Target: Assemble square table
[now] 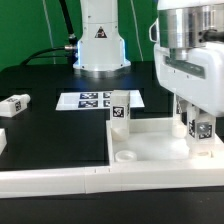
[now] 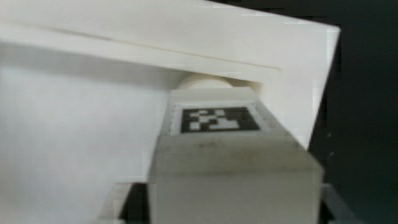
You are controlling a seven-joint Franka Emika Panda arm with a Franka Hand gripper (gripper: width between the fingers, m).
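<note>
A tagged leg block [image 2: 217, 140] was clamped between the partly closed fingers of the gripper [image 1: 198, 122], with its tip set at a corner of the square table top [image 1: 150, 150] just beyond the fingertips.

The exterior view is lit brightly and evenly from above. The white robot base [image 1: 100, 45] and the square table top [image 1: 150, 152] are nearly washed out against the black counter [image 1: 50, 130]. Shadows are soft and short. The tool [image 1: 197, 126], close to the lens, is blurred and coarse. The wrist view is soft throughout: the leg block [image 2: 222, 150] in the tool's grip looks grey in shade, its tag smeared, while the top behind it glares white
</note>
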